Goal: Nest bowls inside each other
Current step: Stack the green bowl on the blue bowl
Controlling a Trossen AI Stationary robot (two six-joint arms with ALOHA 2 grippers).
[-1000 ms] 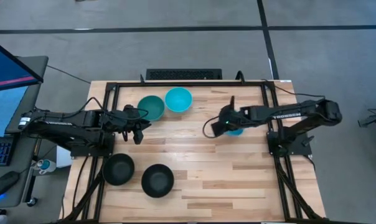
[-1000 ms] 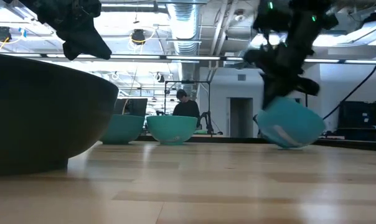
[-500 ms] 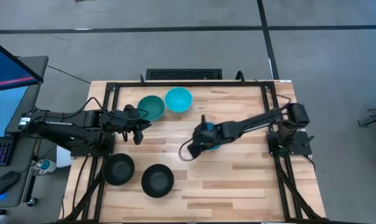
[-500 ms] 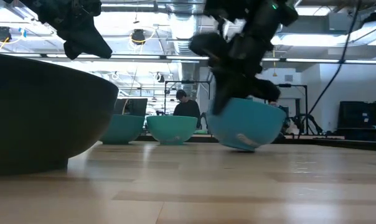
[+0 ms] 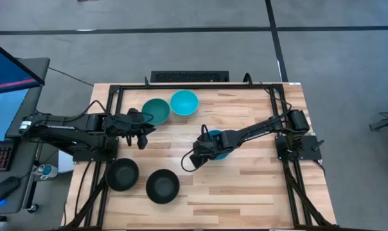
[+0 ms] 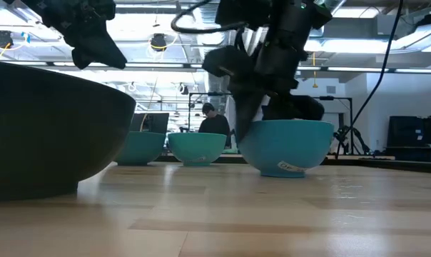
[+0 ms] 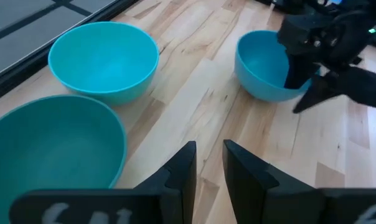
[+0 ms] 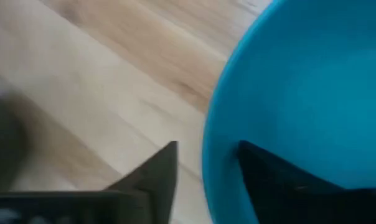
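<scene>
A blue bowl [image 5: 221, 142] [image 6: 285, 146] stands upright on its base near the table's middle. My right gripper [image 8: 208, 150] [image 5: 203, 149] is open. One finger is inside the bowl's left rim and one is outside. A teal bowl [image 5: 155, 110] [image 7: 57, 146] and a lighter teal bowl [image 5: 184, 102] [image 7: 104, 59] rest side by side at the far left. Two black bowls [image 5: 122, 174] [image 5: 162, 186] sit near the front left. My left gripper [image 5: 142, 133] [image 7: 210, 163] hovers beside the teal bowl, its fingers a little apart with nothing between them. My right gripper straddles the blue bowl's rim [image 8: 214, 140], slanting down from the right. Bare wood shows between the outer finger [image 8: 160, 168] and the wall. Whether the inner finger [image 8: 269, 177] touches the inside, I cannot tell. The bowl stands level on the table.
A black metal frame [image 5: 110, 96] runs along the table's sides and back. Bare wood lies at the front right [image 5: 245, 192]. In the low view a person [image 6: 214, 123] stands in the room far behind the table.
My right gripper has carried the blue bowl from the table's right side toward the middle and down. The bowl hung tilted and clear of the wood a second ago. It now stands level on its base. My left arm has kept still.
</scene>
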